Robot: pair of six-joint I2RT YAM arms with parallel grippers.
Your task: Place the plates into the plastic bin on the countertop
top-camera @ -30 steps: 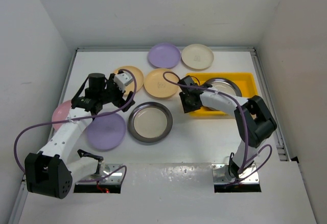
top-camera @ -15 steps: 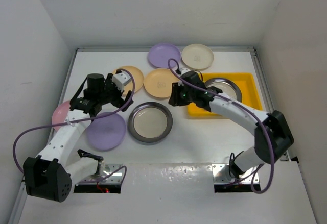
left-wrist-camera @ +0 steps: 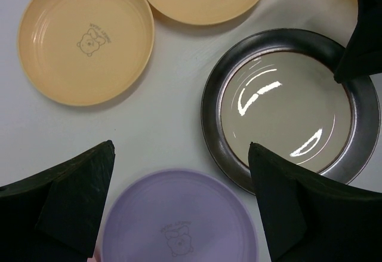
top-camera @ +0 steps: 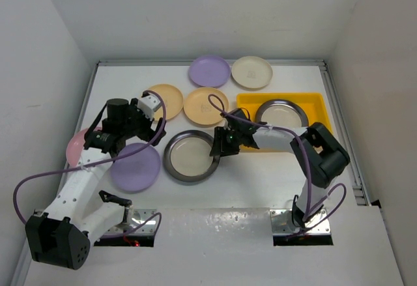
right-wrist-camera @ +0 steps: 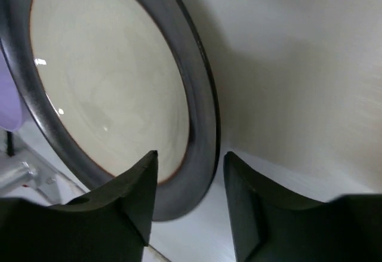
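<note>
Plates (top-camera: pixel 209 71): we count one dark-rimmed plate (top-camera: pixel 281 113) in the plastic bin (top-camera: pixel 316 102), seven left on bench (top-camera: pixel 260 185); right fingers (right-wrist-camera: pixel 132 205) straddle second dark-rimmed plate (top-camera: pixel 191 156) unclenched, left fingers (left-wrist-camera: pixel 65 208) released.

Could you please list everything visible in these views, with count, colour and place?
lilac plates: two, lilac, one at the far edge, one near left.
pale orange plates: two, pale orange, side by side mid-counter.
cream plate: one, cream, far edge.
pink plate: one, pink, left edge.
dark-rimmed plates: two, cream centres, one on the counter, one in the bin.
plastic bin: one, yellow, right side.
countertop: one, white.
left gripper: black, open, above plates.
right gripper: black, open, straddling the counter plate's rim.
</note>
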